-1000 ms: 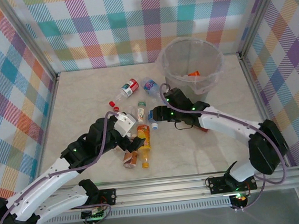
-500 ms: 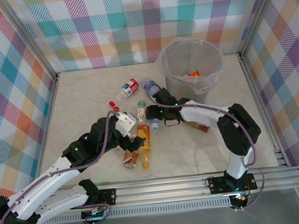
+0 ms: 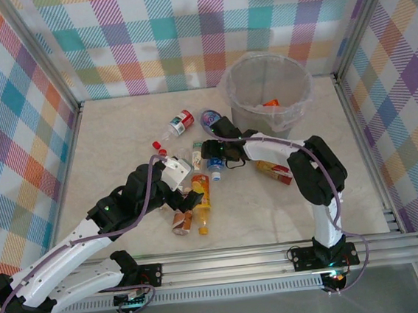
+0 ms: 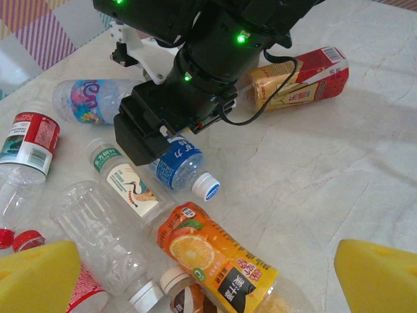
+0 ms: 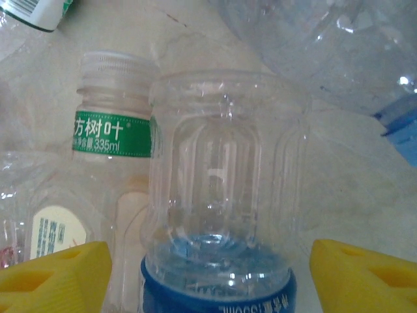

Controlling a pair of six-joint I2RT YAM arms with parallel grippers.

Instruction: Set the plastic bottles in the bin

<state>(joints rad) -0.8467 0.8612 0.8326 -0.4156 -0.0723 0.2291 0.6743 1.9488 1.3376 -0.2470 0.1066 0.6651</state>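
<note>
Several plastic bottles lie in a heap at mid-table. My left gripper [image 3: 190,197] hangs open well above the orange-label bottle [image 4: 221,255], whose body shows between the yellow fingertips [image 4: 40,282] only in the wrist view. My right gripper [image 3: 212,155] is open and straddles the blue-label bottle [image 5: 221,215], with a gap on each side of it. Close by lie a green-band bottle [image 5: 116,130], a red-label bottle [image 3: 180,122] and a pastel-label bottle [image 3: 210,117]. The grey bin [image 3: 302,104] stands at the back right, with an orange item inside.
A red and gold drink carton [image 3: 273,171] lies right of the heap, under the right arm. A brown-label bottle [image 3: 182,220] lies at the heap's near edge. Checked walls close off the left, back and right; a metal rail runs along the front.
My right gripper has moved left onto the blue-label bottle and its jaws have spread wider. The left arm has stayed still.
</note>
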